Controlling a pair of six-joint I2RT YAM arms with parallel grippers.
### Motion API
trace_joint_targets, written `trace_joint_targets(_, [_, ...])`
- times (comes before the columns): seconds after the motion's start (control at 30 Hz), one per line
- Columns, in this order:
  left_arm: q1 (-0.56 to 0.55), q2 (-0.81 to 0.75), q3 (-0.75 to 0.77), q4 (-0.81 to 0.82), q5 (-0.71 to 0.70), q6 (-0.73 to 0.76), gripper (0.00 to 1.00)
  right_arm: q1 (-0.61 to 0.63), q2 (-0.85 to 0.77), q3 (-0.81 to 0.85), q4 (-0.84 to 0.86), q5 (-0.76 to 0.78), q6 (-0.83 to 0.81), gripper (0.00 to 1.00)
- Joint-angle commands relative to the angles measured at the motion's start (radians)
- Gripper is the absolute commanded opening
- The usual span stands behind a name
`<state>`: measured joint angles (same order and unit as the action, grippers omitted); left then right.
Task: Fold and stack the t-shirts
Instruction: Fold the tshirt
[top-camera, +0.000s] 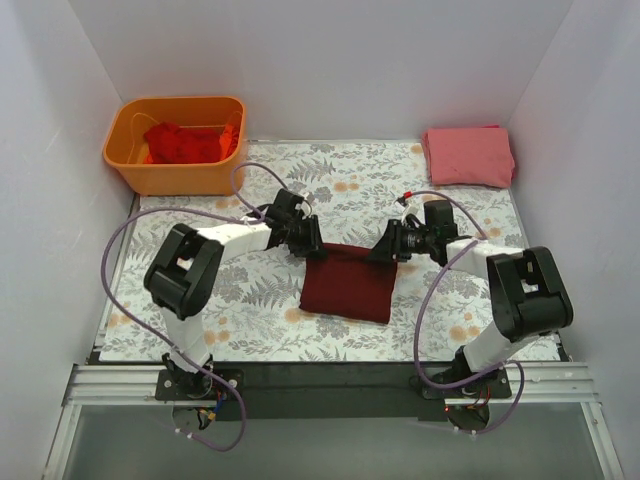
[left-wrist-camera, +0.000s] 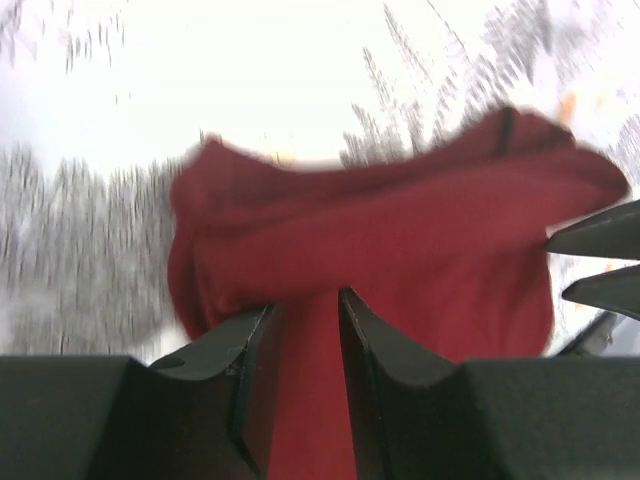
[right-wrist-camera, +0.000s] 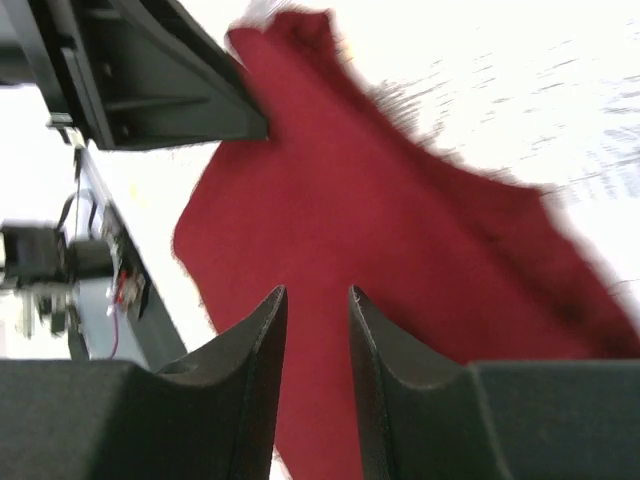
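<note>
Both pairs of fingers sit at the far corners of the maroon t-shirt (top-camera: 348, 285). In the overhead view the left fingers (left-wrist-camera: 245, 345) are at its upper left corner and the right fingers (right-wrist-camera: 250, 340) at its upper right.

The fern-printed surface (top-camera: 260, 320) fills most of that view. Near its middle the maroon t-shirt lies folded into a roughly square pad, dark and plain. Its lower edge lies flat on the surface, slightly slanted, and its upper edge reaches up to the two arms.

In the upper left of the frame stands the orange bin (top-camera: 130, 160), with red t-shirts (top-camera: 185, 143) heaped loosely inside. In the upper right a salmon-pink t-shirt (top-camera: 468, 157) rests folded on the surface, well apart from the maroon one.

From the left wrist we see the maroon cloth bunched and blurred, running into the narrow gap between the left fingers. Whether they pinch it we cannot tell. From the right wrist we see the right fingers partly open, with cloth showing through the gap. The left wrist view shows their two tips parted at the cloth's right edge.
</note>
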<state>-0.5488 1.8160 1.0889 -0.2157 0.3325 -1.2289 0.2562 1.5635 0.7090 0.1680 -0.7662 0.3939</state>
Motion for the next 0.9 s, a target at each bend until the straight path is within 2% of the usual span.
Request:
trace_joint_targets(0.0, [0.01, 0.08, 0.112, 0.042, -0.012, -0.015, 0.27, -0.066, 0.087, 0.044, 0.157, -0.025, 0.045, 0.37])
trace_joint_targets(0.23, [0.05, 0.269, 0.198, 0.03, -0.001, -0.076, 0.26, -0.164, 0.297, 0.076, 0.261, -0.08, 0.132, 0.36])
trace_joint_targets(0.33, [0.064, 0.276, 0.206, 0.03, 0.003, -0.104, 0.26, -0.204, 0.363, 0.09, 0.327, -0.114, 0.183, 0.36])
trace_joint_targets(0.5, [0.064, 0.218, 0.172, 0.03, 0.017, -0.167, 0.28, -0.236, 0.417, 0.173, 0.338, -0.156, 0.212, 0.37])
trace_joint_targets(0.63, [0.066, 0.079, 0.14, 0.038, 0.01, -0.188, 0.36, -0.232, 0.337, 0.179, 0.335, -0.203, 0.243, 0.42])
trace_joint_targets(0.73, [0.062, -0.034, 0.125, 0.035, -0.009, -0.179, 0.48, -0.221, 0.175, 0.091, 0.334, -0.214, 0.273, 0.43])
trace_joint_targets(0.87, [0.043, -0.168, 0.086, 0.03, -0.015, -0.176, 0.53, -0.178, 0.02, -0.008, 0.334, -0.228, 0.299, 0.45])
